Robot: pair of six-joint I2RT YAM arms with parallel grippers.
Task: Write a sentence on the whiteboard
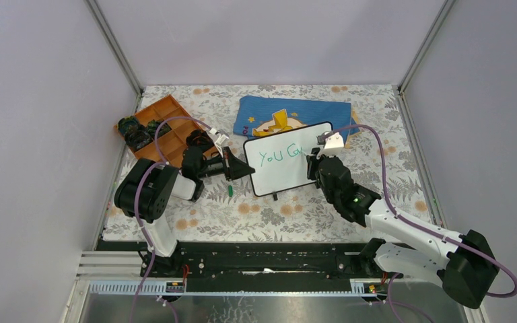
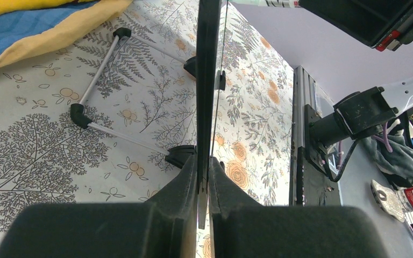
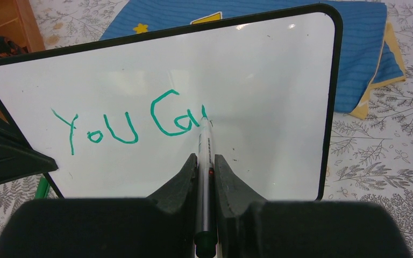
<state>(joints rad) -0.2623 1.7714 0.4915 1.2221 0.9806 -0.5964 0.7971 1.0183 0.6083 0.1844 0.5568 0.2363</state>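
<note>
The whiteboard [image 1: 296, 171] stands tilted at the table's middle, black-framed, and fills the right wrist view [image 3: 279, 107]. Green writing [image 3: 123, 123] on it reads "You Ca", also seen from above [image 1: 279, 155]. My left gripper [image 1: 239, 169] is shut on the whiteboard's left edge, which shows edge-on in the left wrist view [image 2: 207, 80] between the jaws [image 2: 204, 166]. My right gripper [image 1: 313, 165] is shut on a grey marker [image 3: 205, 161], whose tip touches the board at the end of the "a". The board's wire stand [image 2: 94, 80] rests on the cloth.
A blue cloth with a yellow cartoon figure [image 1: 289, 114] lies behind the board. A wooden compartment tray [image 1: 165, 124] with dark items sits at back left. A small green marker cap [image 1: 230, 191] lies on the floral tablecloth below the left gripper.
</note>
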